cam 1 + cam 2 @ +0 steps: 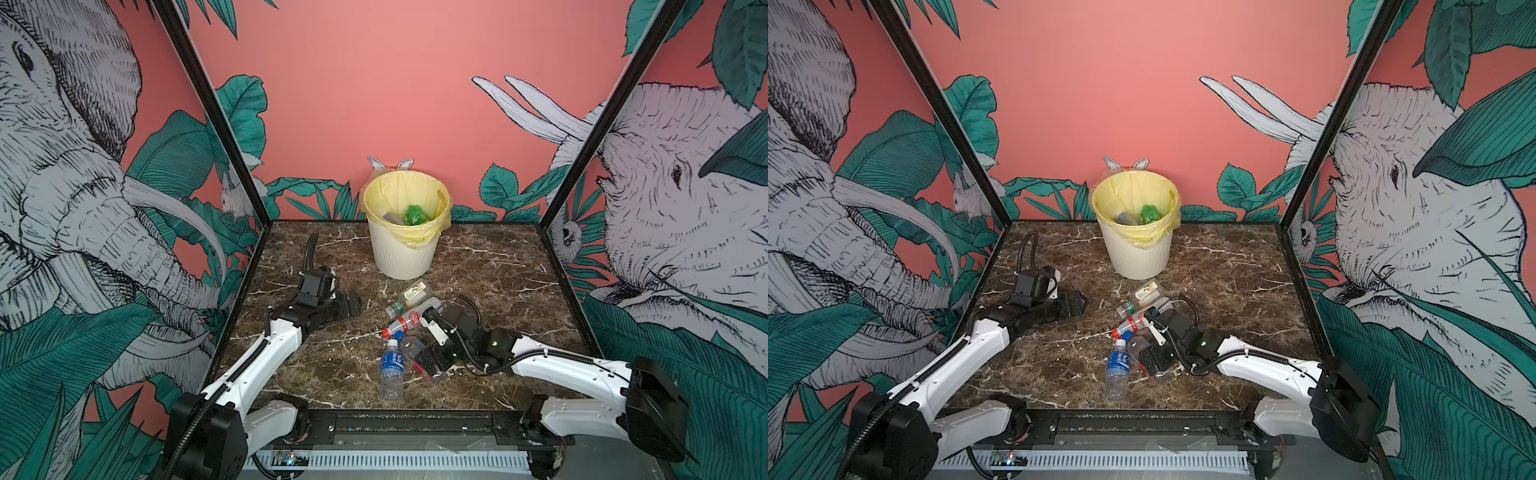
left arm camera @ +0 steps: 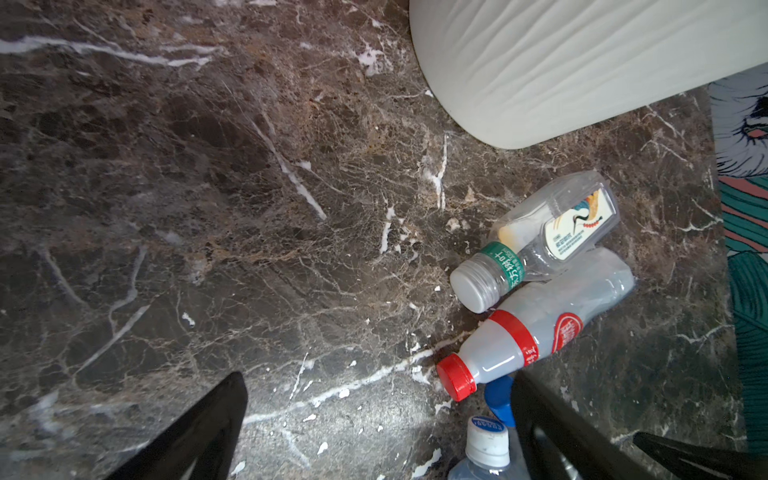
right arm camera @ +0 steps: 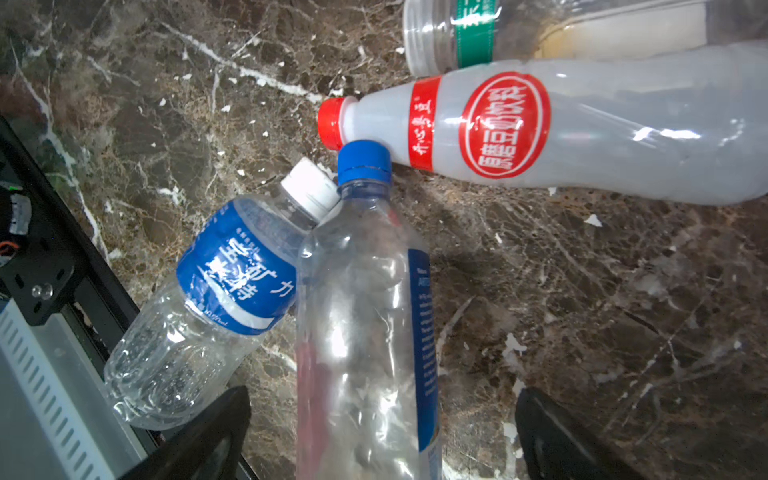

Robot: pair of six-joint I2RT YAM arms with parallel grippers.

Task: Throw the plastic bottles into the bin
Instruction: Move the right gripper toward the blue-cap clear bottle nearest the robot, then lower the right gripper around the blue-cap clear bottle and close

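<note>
1. Plastic bottles lay in two places. Four sat in a loose cluster on the table (image 1: 478,266), in front of the bin (image 1: 401,257), and at least two were inside it.
2. The bin stood upright at the middle of the table's back edge, with a yellow bag (image 1: 424,239) folded over its rim. In both top views a green bottle (image 1: 415,214) and a clear bottle (image 1: 390,217) showed inside.
3. Nearest the bin, the green-banded bottle (image 2: 540,245) lay on its side. The red-capped bottle (image 2: 532,332), milky white, lay just beside it.
4. The blue-capped bottle (image 3: 361,311) was clear, and its cap touched the red-capped bottle's neck. The blue-labelled bottle (image 3: 224,291), with a white cap, lay against its shoulder, closest to the table's front edge.
5. The right gripper (image 1: 428,359) hung low over the blue-capped bottle. Its fingers (image 3: 216,436) were spread wide on either side of the bottle's body, with a gap on each side, and grasped nothing.
6. The left gripper (image 1: 353,305) sat low over the table, to the left of the cluster. Its fingers (image 2: 199,436) were released wide, with only bare table between them.
</note>
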